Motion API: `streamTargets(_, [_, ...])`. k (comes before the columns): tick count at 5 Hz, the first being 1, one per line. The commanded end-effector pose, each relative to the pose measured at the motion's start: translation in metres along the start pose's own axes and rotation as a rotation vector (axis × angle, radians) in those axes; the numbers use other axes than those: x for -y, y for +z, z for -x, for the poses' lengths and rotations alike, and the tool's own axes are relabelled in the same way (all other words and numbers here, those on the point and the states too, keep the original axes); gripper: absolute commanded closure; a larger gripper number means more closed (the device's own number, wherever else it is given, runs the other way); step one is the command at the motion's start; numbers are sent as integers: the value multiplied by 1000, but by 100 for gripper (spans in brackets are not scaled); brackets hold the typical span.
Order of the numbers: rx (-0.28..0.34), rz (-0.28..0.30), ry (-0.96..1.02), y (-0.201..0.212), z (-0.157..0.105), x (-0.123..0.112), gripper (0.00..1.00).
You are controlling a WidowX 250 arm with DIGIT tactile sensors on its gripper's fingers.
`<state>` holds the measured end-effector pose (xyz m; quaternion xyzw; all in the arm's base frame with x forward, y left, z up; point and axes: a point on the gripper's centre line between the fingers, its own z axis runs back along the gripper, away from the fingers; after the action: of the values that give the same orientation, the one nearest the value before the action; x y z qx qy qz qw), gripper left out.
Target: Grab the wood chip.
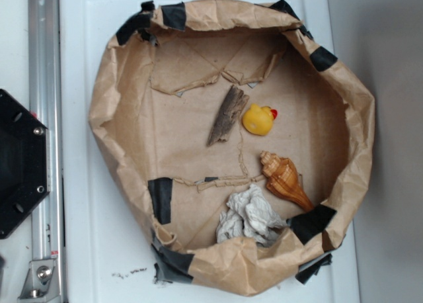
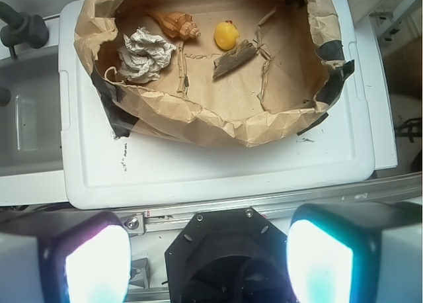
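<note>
Wood chip [image 1: 225, 115] lies flat on the paper floor of a brown paper basin [image 1: 360, 118], a little above the middle in the exterior view, with its pointed end toward the lower left and its broader end toward the upper right. Just beside the broader end, apart by a small gap, sits a yellow duck [image 1: 258, 119]. Below the duck, well apart from the chip, lies an orange-brown seashell [image 1: 285, 179], and next to the shell a crumpled white paper ball [image 1: 250, 215] rests near the lower wall. Torn paper strips [image 1: 218, 180] run across the floor below the chip, and other torn edges lie above it. Nothing lies on top of the chip. The basin walls are held with black tape [image 1: 160, 198] and stand on a white table [image 1: 86, 237]. In the wrist view the end effector [image 2: 205, 263] is outside the basin, on the near side of its wall, well apart from the chip [image 2: 234, 58]; its two fingers [image 2: 320, 260] stand wide apart with nothing between them.
</note>
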<state>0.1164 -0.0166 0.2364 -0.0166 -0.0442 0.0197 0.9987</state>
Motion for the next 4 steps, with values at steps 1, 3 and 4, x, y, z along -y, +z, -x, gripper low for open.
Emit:
streamTargets(1, [0, 0, 0, 0, 0, 0, 0])
streamTargets(3, [11, -150, 247, -65, -92, -10, 0])
streamTargets(4, [16, -97, 342, -95, -107, -24, 0])
